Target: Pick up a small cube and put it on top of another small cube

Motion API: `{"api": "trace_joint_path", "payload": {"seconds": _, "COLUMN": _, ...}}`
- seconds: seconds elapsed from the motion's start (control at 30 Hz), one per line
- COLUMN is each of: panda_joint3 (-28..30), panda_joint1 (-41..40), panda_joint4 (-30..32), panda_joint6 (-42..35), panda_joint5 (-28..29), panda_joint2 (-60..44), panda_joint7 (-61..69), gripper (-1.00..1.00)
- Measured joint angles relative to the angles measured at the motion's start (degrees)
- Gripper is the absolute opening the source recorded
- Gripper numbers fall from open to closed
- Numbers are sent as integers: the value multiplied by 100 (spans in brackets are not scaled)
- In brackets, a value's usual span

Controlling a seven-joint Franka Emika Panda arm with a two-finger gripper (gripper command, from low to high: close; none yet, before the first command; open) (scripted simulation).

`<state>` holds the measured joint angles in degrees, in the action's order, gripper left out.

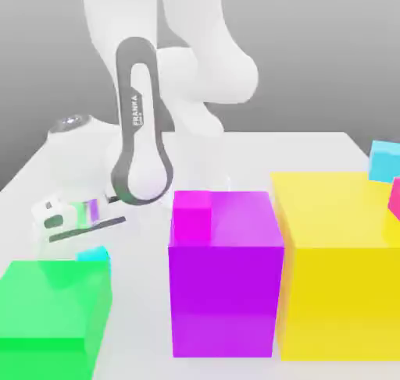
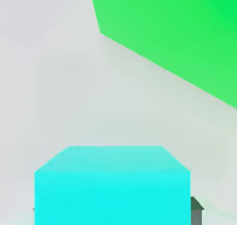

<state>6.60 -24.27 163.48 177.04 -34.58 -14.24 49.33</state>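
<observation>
Gripper [image 1: 78,222] lowered to the white table [image 1: 312,148], fingers next to the small cyan cube [image 2: 112,187] (just behind the green block [image 1: 51,304]), magenta cube [image 1: 192,211] seated on the purple block [image 1: 225,292].

Smooth, plain-coloured small cube [image 2: 111,187] and green block [image 2: 176,34]; matt white table [image 1: 258,160].

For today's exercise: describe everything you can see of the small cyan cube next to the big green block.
The small cyan cube is a plain, evenly coloured block with flat faces and sharp edges, no markings, looking like smooth plastic. In the exterior view only its top corner peeks out behind the green block, close to it. It sits square on the white table. In the hand view it lies right at the tool, a dark fingertip against its side; the tool is not shut on it.
</observation>
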Motion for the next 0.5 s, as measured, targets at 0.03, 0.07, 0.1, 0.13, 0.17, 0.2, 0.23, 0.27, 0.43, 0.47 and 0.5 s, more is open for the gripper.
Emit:
{"api": "trace_joint_path", "payload": {"seconds": 0.03, "panda_joint3": -57, "panda_joint1": -45, "panda_joint4": -6, "panda_joint6": 23, "panda_joint5": -44, "panda_joint2": -28, "panda_joint7": 31, "gripper": -100}}
{"api": "trace_joint_path", "payload": {"seconds": 0.07, "panda_joint3": 21, "panda_joint1": 20, "panda_joint4": 0, "panda_joint6": -4, "panda_joint5": 6, "panda_joint2": 9, "panda_joint7": -5, "gripper": -100}}
{"api": "trace_joint_path", "payload": {"seconds": 0.1, "panda_joint3": 176, "panda_joint1": 143, "panda_joint4": 14, "panda_joint6": -59, "panda_joint5": 128, "panda_joint2": 80, "panda_joint7": -93, "gripper": -100}}
{"api": "trace_joint_path", "payload": {"seconds": 0.13, "panda_joint3": 373, "panda_joint1": 299, "panda_joint4": 33, "panda_joint6": -127, "panda_joint5": 287, "panda_joint2": 167, "panda_joint7": -209, "gripper": -100}}
{"api": "trace_joint_path", "payload": {"seconds": 0.17, "panda_joint3": 564, "panda_joint1": 435, "panda_joint4": 58, "panda_joint6": -195, "panda_joint5": 500, "panda_joint2": 266, "panda_joint7": -363, "gripper": -100}}
{"api": "trace_joint_path", "payload": {"seconds": 0.2, "panda_joint3": 791, "panda_joint1": 603, "panda_joint4": 84, "panda_joint6": -270, "panda_joint5": 724, "panda_joint2": 369, "panda_joint7": -528, "gripper": -100}}
{"api": "trace_joint_path", "payload": {"seconds": 0.23, "panda_joint3": 1022, "panda_joint1": 775, "panda_joint4": 112, "panda_joint6": -342, "panda_joint5": 959, "panda_joint2": 474, "panda_joint7": -702, "gripper": -100}}
{"api": "trace_joint_path", "payload": {"seconds": 0.27, "panda_joint3": 1234, "panda_joint1": 915, "panda_joint4": 141, "panda_joint6": -416, "panda_joint5": 1236, "panda_joint2": 583, "panda_joint7": -904, "gripper": -100}}
{"api": "trace_joint_path", "payload": {"seconds": 0.43, "panda_joint3": 1952, "panda_joint1": 1195, "panda_joint4": 290, "panda_joint6": -780, "panda_joint5": 2786, "panda_joint2": 1152, "panda_joint7": -2026, "gripper": -100}}
{"api": "trace_joint_path", "payload": {"seconds": 0.47, "panda_joint3": 1989, "panda_joint1": 1157, "panda_joint4": 317, "panda_joint6": -856, "panda_joint5": 3066, "panda_joint2": 1265, "panda_joint7": -2228, "gripper": -100}}
{"api": "trace_joint_path", "payload": {"seconds": 0.5, "panda_joint3": 2004, "panda_joint1": 1093, "panda_joint4": 343, "panda_joint6": -932, "panda_joint5": 3315, "panda_joint2": 1374, "panda_joint7": -2410, "gripper": -100}}
